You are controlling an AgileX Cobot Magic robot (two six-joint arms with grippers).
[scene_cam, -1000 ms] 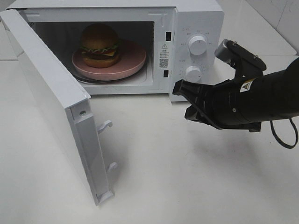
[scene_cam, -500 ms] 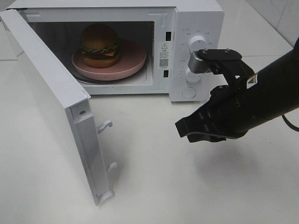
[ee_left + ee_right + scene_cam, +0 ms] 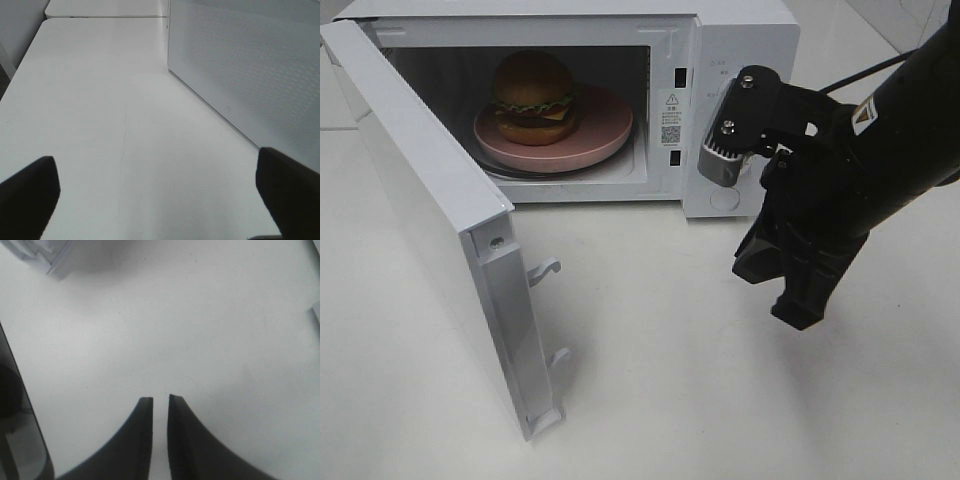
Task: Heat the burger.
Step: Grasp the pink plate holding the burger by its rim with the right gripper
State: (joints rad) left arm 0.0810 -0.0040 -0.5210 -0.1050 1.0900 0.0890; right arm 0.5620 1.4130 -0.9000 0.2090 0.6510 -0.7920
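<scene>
The burger point(image 3: 533, 97), with a brown bun, lettuce and cheese, sits on a pink plate point(image 3: 605, 128) inside the open white microwave point(image 3: 740, 30). My right gripper point(image 3: 798, 308) hangs in front of the microwave's control panel, right of the cavity, pointing down at the table. It is empty. In the right wrist view the right gripper point(image 3: 160, 397) has its fingers nearly together over bare table. My left gripper point(image 3: 155, 157) is open and empty over the table beside the microwave's open door. It is out of the exterior high view.
The microwave door point(image 3: 430, 200) stands wide open, swung out to the front left, with latch hooks point(image 3: 548, 268) on its edge. A corner of white plastic point(image 3: 47, 257) shows in the right wrist view. White tabletop point(image 3: 650, 400) lies in front.
My right arm has swung from pointing left toward the cavity to pointing down. Its wrist has risen in front of the control panel. The burger, plate and door have not moved.
</scene>
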